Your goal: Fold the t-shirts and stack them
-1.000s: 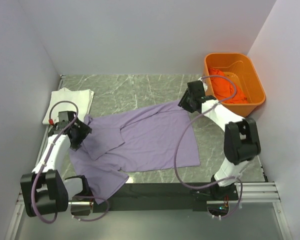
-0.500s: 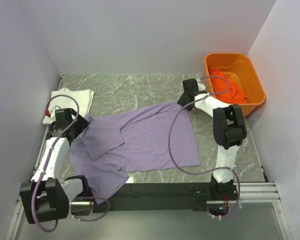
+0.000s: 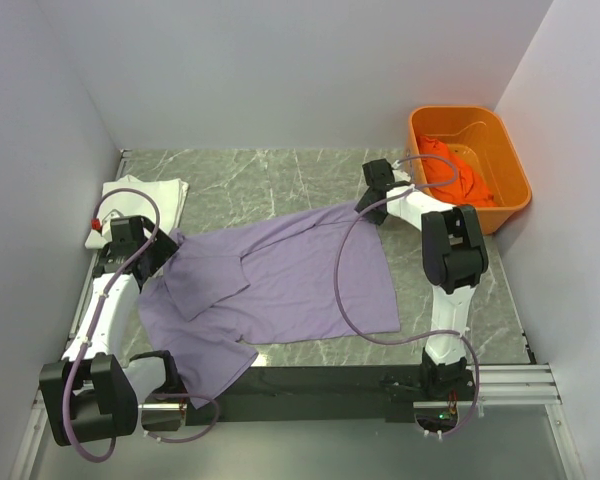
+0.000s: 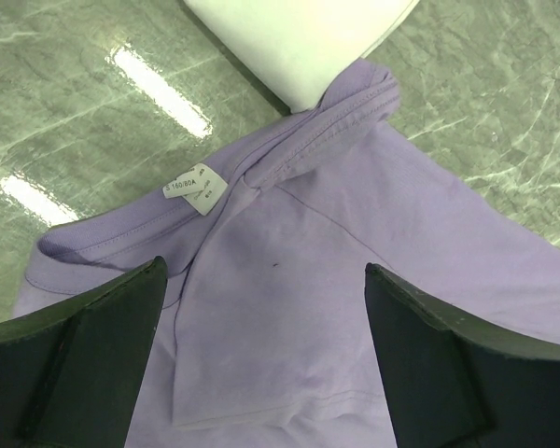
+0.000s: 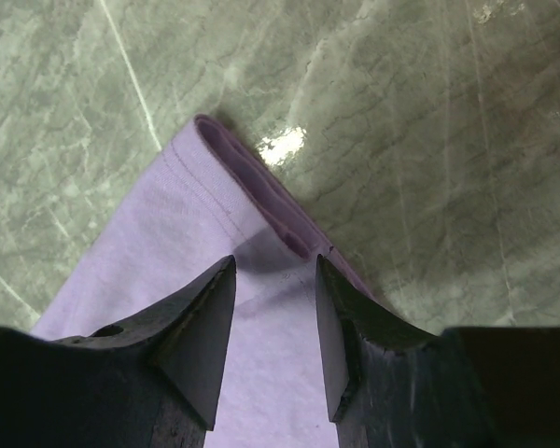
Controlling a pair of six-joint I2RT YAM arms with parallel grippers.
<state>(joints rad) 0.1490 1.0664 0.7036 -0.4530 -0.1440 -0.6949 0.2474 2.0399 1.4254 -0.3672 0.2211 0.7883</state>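
The lavender t-shirt (image 3: 290, 280) lies spread on the table, its lower left part rumpled. My left gripper (image 3: 163, 256) hovers wide open over its collar end; the left wrist view shows the lavender cloth (image 4: 355, 215), a neck label (image 4: 194, 187) and the gripper (image 4: 264, 273) empty. My right gripper (image 3: 366, 209) is over the shirt's far right corner, jaws partly open above the hem (image 5: 261, 187), gripper (image 5: 275, 263) holding nothing. The folded white t-shirt (image 3: 140, 203) lies at the far left, also in the left wrist view (image 4: 299, 37). The orange t-shirt (image 3: 458, 172) lies crumpled in the tub.
The rigid orange plastic tub (image 3: 510, 160) stands at the back right against the right wall. White walls close in the table on the left, back and right. Bare marble tabletop (image 3: 260, 175) shows behind the lavender shirt.
My right arm has folded in and its gripper has come down to the shirt's far corner. My left gripper has moved a little back and left. The shirts have hardly moved.
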